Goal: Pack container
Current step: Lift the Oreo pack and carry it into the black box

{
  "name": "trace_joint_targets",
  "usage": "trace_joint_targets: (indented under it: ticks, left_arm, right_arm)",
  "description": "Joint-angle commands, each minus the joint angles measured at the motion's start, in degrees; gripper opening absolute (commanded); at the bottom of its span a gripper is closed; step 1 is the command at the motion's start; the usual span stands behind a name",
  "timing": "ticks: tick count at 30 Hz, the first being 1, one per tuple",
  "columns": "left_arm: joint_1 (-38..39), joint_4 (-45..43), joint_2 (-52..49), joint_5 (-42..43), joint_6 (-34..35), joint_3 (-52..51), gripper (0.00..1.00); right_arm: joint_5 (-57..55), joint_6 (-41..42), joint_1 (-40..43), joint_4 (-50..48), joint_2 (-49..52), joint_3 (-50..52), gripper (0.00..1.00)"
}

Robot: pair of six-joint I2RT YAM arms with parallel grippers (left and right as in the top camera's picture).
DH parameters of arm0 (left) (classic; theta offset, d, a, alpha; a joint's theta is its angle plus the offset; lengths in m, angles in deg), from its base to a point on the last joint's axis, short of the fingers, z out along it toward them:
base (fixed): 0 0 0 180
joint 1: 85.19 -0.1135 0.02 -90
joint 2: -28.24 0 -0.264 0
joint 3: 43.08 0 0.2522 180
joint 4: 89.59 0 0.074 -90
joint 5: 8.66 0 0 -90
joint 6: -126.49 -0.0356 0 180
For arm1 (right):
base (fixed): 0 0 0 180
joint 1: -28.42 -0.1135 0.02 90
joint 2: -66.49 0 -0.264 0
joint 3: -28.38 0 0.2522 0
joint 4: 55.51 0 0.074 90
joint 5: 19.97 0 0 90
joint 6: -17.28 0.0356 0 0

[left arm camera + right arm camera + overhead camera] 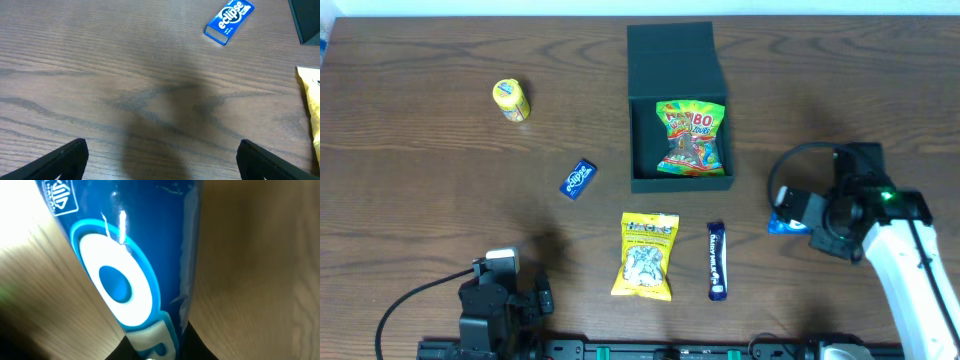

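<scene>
Overhead: straight down on brown wooden table (pixel 420 200). Left wrist: low, oblique; shares blue rectangular gum packet (pixel 229 22). Right wrist: close-up on glossy blue wrapper (pixel 125 255).

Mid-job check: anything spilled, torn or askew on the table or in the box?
Nothing stands out. The box is open with a candy bag lying flat inside. On the table, the yellow bag and chocolate bar lie flat and whole, and the right tool is closed on the blue packet.
</scene>
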Motion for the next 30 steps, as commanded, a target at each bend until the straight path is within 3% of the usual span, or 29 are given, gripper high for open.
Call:
trace_joint_targets:
  ticks: [1,10,19,22,26,30]
  left_arm:
    - [-0.4,2.6,0.4,-0.1,1.1,-1.6,0.95]
    - [-0.4,2.6,0.4,-0.1,1.1,-1.6,0.95]
    - [-0.4,2.6,0.4,-0.1,1.1,-1.6,0.95]
    - [-0.4,2.6,0.4,-0.1,1.1,-1.6,0.96]
    - [-0.4,2.6,0.4,-0.1,1.1,-1.6,0.96]
    - [-0.4,2.6,0.4,-0.1,1.1,-1.6,0.96]
  right_arm:
    - [0.6,14.6,-5.3,1.1,-0.9,-4.5,0.01]
    - [10.1,34.0,-18.1,1.7,-0.8,-10.1,0.01]
    - [12.1,65.4,-23.1,-5.6,-0.7,-11.3,0.01]
    - [12.1,70.1,-24.5,-8.0,-0.2,-11.3,0.01]
    - [12.1,70.5,-27.8,-12.0,2.0,-11.4,0.01]
    - [12.0,79.1,-30.7,-12.6,5.1,-13.2,0.02]
